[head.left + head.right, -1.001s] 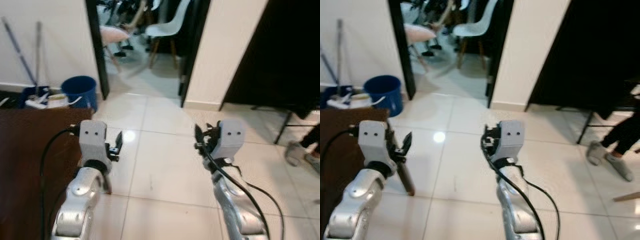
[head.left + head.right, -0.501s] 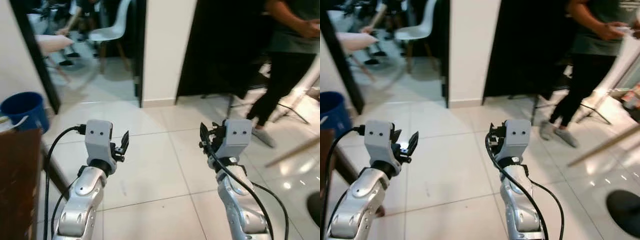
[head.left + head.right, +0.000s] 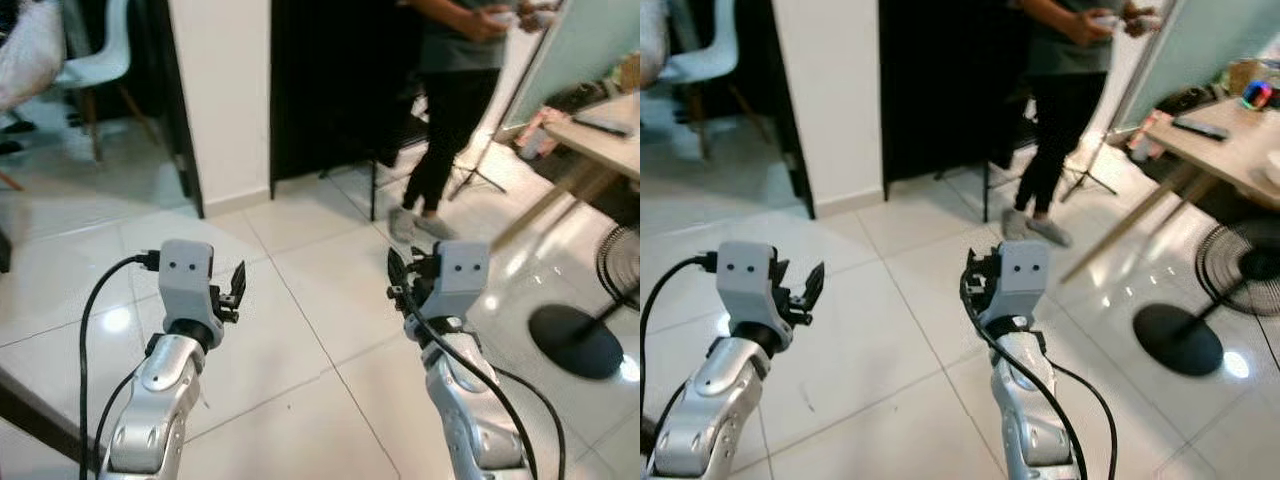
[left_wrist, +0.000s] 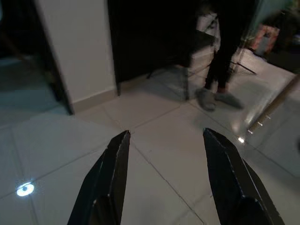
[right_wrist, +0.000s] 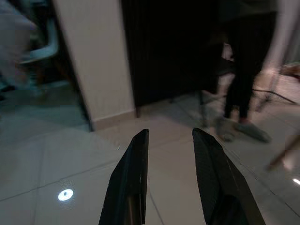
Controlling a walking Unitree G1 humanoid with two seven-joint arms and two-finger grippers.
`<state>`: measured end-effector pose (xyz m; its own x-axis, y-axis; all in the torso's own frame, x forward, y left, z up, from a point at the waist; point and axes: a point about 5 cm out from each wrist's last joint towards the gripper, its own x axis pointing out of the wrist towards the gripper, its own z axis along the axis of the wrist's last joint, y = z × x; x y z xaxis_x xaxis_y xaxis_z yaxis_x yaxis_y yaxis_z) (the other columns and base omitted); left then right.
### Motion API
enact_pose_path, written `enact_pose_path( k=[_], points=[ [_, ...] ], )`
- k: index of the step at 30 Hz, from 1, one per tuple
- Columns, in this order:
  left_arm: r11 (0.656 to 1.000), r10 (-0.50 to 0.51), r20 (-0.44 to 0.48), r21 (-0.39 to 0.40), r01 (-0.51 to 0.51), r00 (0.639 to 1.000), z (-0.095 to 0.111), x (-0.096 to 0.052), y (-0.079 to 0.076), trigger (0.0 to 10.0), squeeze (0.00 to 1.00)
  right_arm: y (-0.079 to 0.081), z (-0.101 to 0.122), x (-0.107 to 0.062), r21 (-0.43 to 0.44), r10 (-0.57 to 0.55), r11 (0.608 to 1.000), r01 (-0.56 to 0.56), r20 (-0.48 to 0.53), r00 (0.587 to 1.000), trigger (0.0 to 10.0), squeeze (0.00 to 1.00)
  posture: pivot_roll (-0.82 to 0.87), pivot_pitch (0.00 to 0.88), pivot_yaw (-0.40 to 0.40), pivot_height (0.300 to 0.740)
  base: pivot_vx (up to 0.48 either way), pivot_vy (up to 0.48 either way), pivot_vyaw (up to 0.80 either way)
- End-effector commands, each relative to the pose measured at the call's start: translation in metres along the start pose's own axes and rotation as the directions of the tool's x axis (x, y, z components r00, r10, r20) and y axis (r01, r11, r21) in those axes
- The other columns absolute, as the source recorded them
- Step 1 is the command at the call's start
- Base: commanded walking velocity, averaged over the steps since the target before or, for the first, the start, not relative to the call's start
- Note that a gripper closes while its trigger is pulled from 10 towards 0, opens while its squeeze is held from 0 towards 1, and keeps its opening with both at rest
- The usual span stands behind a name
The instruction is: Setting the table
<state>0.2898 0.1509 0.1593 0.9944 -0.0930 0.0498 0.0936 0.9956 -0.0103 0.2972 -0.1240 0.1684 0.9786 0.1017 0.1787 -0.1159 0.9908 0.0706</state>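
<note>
Both arms are held out in front of me over white floor tiles. My left gripper [image 3: 237, 285] is open with nothing between its fingers [image 4: 112, 173]. My right gripper [image 3: 394, 275] is open too, its black fingers [image 5: 133, 178] set a little closer together and holding nothing. A light wooden table [image 3: 1225, 150] stands at the far right, beyond both grippers, with a dark remote [image 3: 1200, 125] and a small colourful object [image 3: 1252, 93] on it.
A person [image 3: 455, 90] in dark trousers stands ahead by a dark doorway, holding something small. A floor fan's round black base [image 3: 575, 340] sits on the tiles at the right. A white chair [image 3: 85, 60] stands far left. A dark table edge [image 3: 30, 420] crosses the lower left.
The whole view has swung to the right: the blue bucket and dark table slid off left, while the person slid toward the middle and the fan base and wooden table came in. Both arms keep their pose.
</note>
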Motion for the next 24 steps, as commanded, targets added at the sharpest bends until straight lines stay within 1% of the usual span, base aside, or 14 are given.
enact_pose_path(
  k=[1,10,11,13,19,24],
  points=[
    [1.0,-0.008,-0.026,-0.005,0.008,1.0,-0.0066,-0.0013,-0.0021,10.0,0.0,-0.0037,-0.0021,-0.0018,0.001,-0.013,1.0,0.013,-0.008,1.0,10.0,0.0,-0.04,0.029,0.042,0.74,0.0,0.0,-0.8],
    [1.0,0.001,-0.023,0.004,0.0,1.0,-0.0067,-0.001,-0.0014,10.0,0.0,-0.0039,-0.0019,-0.0017,0.002,-0.015,1.0,0.015,-0.008,1.0,10.0,0.0,-0.04,0.03,0.041,0.74,0.0,0.0,-0.79],
    [1.0,0.016,-0.02,0.021,-0.016,1.0,-0.0072,-0.0004,-0.0002,10.0,0.0,-0.0033,-0.0016,-0.0017,-0.008,-0.007,1.0,0.007,-0.006,1.0,10.0,0.0,-0.04,0.03,0.041,0.74,0.48,0.0,0.0],
    [0.999,0.026,-0.018,0.027,-0.025,0.999,-0.0074,0.001,0.0001,10.0,0.0,-0.0028,-0.0019,-0.0019,-0.006,-0.005,1.0,0.005,-0.006,1.0,10.0,0.0,-0.04,0.031,0.041,0.74,0.48,0.0,0.0],
    [1.0,0.019,-0.006,0.019,-0.019,1.0,-0.0051,0.0027,-0.0017,10.0,0.0,-0.0033,-0.0029,-0.0029,-0.002,-0.01,1.0,0.01,-0.013,1.0,10.0,0.0,-0.04,0.031,0.043,0.74,0.48,0.0,0.0],
    [1.0,0.017,-0.007,0.019,-0.017,1.0,-0.0054,0.0024,-0.0017,10.0,0.0,-0.0041,-0.0034,-0.0031,0.006,-0.015,1.0,0.015,-0.017,1.0,10.0,0.0,-0.04,0.032,0.043,0.74,0.48,0.0,-0.71]
  ],
)
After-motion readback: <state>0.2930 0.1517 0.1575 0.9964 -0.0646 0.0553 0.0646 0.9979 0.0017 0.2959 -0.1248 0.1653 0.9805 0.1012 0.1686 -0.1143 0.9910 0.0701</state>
